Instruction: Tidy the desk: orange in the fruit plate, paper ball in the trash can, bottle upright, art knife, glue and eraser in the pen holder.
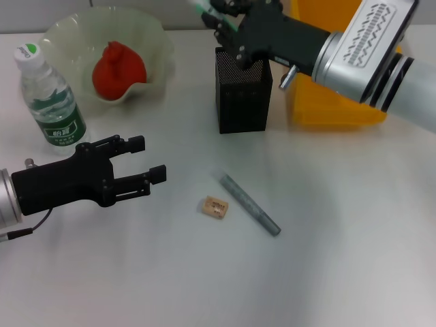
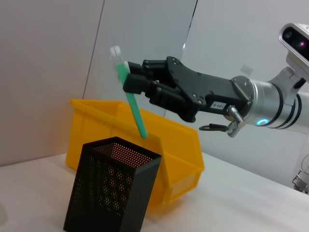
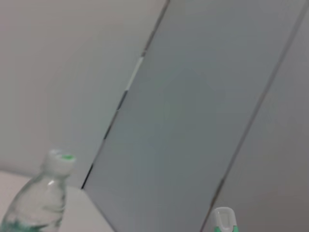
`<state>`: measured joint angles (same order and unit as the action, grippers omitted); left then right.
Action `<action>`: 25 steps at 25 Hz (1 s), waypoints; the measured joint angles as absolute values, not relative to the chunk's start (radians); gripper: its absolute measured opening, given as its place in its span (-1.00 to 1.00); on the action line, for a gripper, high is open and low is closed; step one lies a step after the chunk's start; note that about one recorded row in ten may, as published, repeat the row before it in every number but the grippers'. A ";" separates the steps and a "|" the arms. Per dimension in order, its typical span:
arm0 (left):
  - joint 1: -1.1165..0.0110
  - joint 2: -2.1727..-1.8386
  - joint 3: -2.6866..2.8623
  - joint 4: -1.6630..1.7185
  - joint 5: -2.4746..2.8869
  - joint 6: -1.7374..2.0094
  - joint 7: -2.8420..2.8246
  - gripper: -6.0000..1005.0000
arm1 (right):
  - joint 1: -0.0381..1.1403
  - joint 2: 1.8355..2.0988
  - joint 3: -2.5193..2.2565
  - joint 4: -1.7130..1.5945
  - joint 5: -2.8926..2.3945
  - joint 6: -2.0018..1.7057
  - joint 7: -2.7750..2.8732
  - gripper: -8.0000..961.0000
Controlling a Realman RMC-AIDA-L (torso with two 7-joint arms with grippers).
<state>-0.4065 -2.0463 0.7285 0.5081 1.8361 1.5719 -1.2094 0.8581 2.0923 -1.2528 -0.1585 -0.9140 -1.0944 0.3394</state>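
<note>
Head view: orange sits in the fruit plate, bottle stands upright near the table's far left corner. Eraser and grey art knife lie mid-table, not yet stowed. Right gripper hangs above the pen holder, fingers clamped on the green glue stick, tip pointing down, just above the opening, not inside. Left gripper hovers near the left edge, fingers spread, holding nothing.
</note>
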 joint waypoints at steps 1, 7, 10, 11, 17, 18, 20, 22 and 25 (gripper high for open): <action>-0.407 -2.046 0.729 0.508 1.836 1.572 -1.209 0.60 | 0.853 2.092 -1.252 -0.158 -0.886 -1.098 0.367 -0.48; -0.403 -2.051 0.729 0.508 1.835 1.573 -1.199 0.60 | 0.846 2.092 -1.253 -0.158 -0.819 -1.108 0.447 -0.48; -0.403 -2.052 0.729 0.509 1.835 1.573 -1.199 0.60 | 0.853 2.092 -1.254 -0.162 -0.818 -1.109 0.604 -0.47; -0.403 -2.052 0.729 0.509 1.835 1.573 -1.199 0.60 | 0.853 2.092 -1.254 -0.162 -0.818 -1.109 0.604 -0.47; -0.402 -2.060 0.696 0.507 1.834 1.527 -1.185 0.60 | 0.861 2.092 -1.255 -0.165 -0.775 -1.103 0.744 -0.46; -0.402 -2.060 0.694 0.506 1.834 1.524 -1.186 0.60 | 0.862 2.092 -1.255 -0.165 -0.756 -1.098 0.779 -0.46; -0.399 -2.061 0.682 0.506 1.834 1.509 -1.192 0.60 | 0.864 2.092 -1.249 -0.172 -0.729 -1.077 0.916 -0.46; -0.397 -2.061 0.679 0.506 1.834 1.507 -1.192 0.60 | 0.865 2.092 -1.251 -0.174 -0.728 -1.071 0.932 -0.46; -0.396 -2.061 0.679 0.506 1.834 1.507 -1.192 0.60 | 0.873 2.092 -1.260 -0.175 -0.730 -1.023 0.944 -0.45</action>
<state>-0.3962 -2.0606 0.6789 0.5061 1.8345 1.5066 -1.1919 0.8735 2.0923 -1.2600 -0.1752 -0.7298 -1.0229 0.9442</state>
